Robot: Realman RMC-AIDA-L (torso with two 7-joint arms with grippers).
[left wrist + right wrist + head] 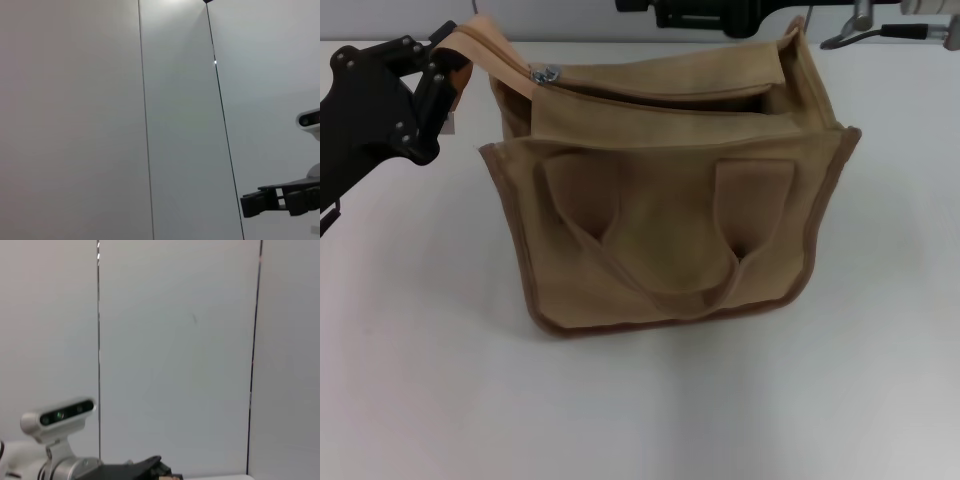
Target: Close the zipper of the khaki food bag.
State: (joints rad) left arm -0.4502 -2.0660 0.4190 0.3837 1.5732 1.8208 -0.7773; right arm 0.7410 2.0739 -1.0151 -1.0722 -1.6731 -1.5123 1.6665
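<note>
The zipper [650,95] gapes open, slider [546,74] at the left end, whose tape tail the left gripper [448,72] pinches.

White table and pale panelled wall

A white table [430,400] spreads below the left pincer [448,78], running out from under it toward the near edge and across to the far side; its surface is smooth and matt, with soft shadow; behind the pincer, in the right wrist view, rises a pale grey wall [175,340] of flat panels; thin dark vertical seams [98,365] divide them; the left wrist view shows the same kind of panels [75,125] and seams [145,125].
</note>
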